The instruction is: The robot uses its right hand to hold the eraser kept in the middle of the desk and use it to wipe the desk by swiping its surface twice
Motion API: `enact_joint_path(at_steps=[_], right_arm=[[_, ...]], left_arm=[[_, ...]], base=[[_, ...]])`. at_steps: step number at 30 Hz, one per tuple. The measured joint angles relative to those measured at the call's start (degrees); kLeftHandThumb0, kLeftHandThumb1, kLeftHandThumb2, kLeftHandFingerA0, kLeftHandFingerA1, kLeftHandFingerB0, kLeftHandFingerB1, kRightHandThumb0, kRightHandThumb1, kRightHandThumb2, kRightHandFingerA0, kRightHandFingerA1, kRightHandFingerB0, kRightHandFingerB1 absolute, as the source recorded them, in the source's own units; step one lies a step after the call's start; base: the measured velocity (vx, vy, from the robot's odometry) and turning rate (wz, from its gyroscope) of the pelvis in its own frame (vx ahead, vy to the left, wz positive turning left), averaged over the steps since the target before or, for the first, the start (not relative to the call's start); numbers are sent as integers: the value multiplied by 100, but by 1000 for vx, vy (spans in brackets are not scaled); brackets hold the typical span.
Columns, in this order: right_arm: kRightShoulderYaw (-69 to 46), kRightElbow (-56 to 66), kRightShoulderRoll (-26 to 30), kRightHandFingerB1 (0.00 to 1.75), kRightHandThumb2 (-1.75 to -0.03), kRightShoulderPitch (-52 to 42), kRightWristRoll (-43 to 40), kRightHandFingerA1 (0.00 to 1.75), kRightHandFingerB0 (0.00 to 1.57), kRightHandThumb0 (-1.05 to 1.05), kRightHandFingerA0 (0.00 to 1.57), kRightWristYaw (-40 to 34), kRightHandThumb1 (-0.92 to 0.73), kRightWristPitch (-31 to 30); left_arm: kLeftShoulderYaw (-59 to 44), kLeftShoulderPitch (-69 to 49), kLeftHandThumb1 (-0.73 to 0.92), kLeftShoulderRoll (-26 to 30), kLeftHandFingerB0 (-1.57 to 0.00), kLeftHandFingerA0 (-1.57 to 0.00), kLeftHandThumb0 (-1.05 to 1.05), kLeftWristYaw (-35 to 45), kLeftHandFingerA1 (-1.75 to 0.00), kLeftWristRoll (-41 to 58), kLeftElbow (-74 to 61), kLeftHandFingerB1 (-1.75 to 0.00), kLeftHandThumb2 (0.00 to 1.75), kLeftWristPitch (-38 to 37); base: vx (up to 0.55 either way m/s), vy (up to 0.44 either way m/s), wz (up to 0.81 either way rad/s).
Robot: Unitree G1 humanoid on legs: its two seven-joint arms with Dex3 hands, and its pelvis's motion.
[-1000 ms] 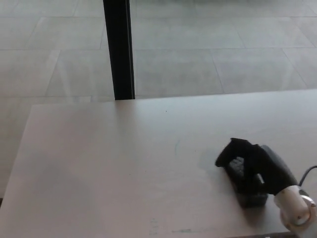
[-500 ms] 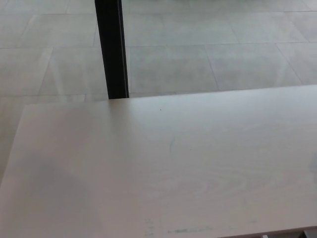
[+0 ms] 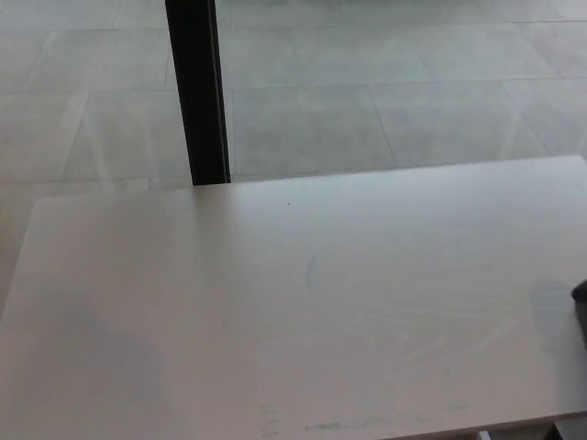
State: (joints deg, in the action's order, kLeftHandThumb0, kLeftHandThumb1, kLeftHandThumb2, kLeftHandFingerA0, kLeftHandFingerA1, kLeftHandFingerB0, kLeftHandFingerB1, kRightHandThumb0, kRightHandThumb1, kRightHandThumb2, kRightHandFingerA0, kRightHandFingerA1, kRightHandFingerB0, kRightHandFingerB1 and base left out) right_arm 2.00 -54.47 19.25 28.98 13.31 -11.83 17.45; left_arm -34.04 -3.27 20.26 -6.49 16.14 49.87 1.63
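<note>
Pale wood tabletop (image 3: 275,321) fills my feed. At its right edge a black sliver of the right robot hand (image 3: 581,307) shows. I cannot tell its grip.

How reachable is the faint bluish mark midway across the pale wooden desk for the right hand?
Probably yes. A black sliver at the right edge, likely the right hand, is all that shows; the pale wooden desk lies bare between it and the faint bluish mark, so nothing blocks the way.

Pale wooden desk (image 3: 275,312) with faint pen marks (image 3: 310,271).
</note>
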Motion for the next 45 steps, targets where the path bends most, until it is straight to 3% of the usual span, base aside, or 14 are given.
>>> enact_joint_path(at_steps=[3,4,5,18,24,27,30,31,32,37,38,42,43,45], right_arm=[[288,26,-349,162,-73,241,85,175,62,-32,82,-48,-71,7],[400,34,-456,121,-100,322,126,132,91,-42,110,-60,-56,-1],[502,37,-548,156,-70,383,170,175,65,-34,82,-72,-73,-7],[2356,815,-1921,85,-91,508,935,139,79,-38,86,-125,-66,-195],[2829,1141,-2100,135,-92,242,1179,174,78,-37,91,-174,-66,-121],[2912,1300,-2142,87,-93,100,1234,150,68,-36,84,-180,-65,-77],[2942,1430,-2152,113,-90,-3,1252,153,74,-37,81,-176,-68,-51],[2950,1467,-2154,106,-91,-29,1258,155,74,-37,80,-170,-68,-49],[2962,1494,-2152,120,-93,-49,1266,158,77,-36,86,-168,-67,-46],[2982,1482,-2066,98,-98,-34,1322,155,77,-36,86,-132,-64,36],[2979,1472,-2038,76,-87,-9,1328,111,61,-38,67,-104,-70,50],[2864,1450,-1653,88,-78,202,1360,153,74,-34,83,49,-71,47],[2813,1414,-1528,132,-79,248,1365,174,76,-32,89,79,-72,32],[2630,1298,-1250,141,-77,331,1367,175,75,-34,87,140,-74,-32]], left_arm=[[25,6,47,-2,-42,-64,-49,-7,-87,2,-29,-68,94,2],[27,21,47,-4,-42,-63,-49,-7,-87,7,-33,-68,94,2],[28,39,67,-3,-49,-56,-50,-6,-95,11,-27,-68,60,2],[111,256,67,17,-51,-59,-49,-1,-96,11,228,-69,60,-5],[118,263,66,18,-52,-59,-50,-24,-98,9,224,-70,60,-5],[129,288,66,23,-51,-56,-48,-26,-96,9,284,-69,60,-13],[136,288,66,23,-49,-56,-49,-23,-93,12,295,-67,60,-22],[136,288,47,23,-46,-63,-49,-23,-87,14,296,-70,94,-21],[138,284,67,23,-51,-58,-49,-19,-94,14,296,-68,60,-23],[167,274,67,23,-52,-57,-49,-15,-97,8,293,-70,60,-28],[167,273,48,23,-47,-64,-48,-15,-89,8,293,-71,95,-28],[164,245,66,23,-49,-56,-48,-1,-93,14,286,-67,60,-65],[161,235,48,22,-43,-62,-46,-6,-85,14,285,-68,95,-64],[154,216,48,23,-42,-62,-47,-16,-86,18,282,-68,95,-65]], base=[[0,0,0],[0,0,0],[0,0,0],[0,0,0],[0,0,0],[0,0,0],[0,0,0],[0,0,0],[0,0,0],[0,0,0],[0,0,0],[0,0,0],[0,0,0],[0,0,0]])
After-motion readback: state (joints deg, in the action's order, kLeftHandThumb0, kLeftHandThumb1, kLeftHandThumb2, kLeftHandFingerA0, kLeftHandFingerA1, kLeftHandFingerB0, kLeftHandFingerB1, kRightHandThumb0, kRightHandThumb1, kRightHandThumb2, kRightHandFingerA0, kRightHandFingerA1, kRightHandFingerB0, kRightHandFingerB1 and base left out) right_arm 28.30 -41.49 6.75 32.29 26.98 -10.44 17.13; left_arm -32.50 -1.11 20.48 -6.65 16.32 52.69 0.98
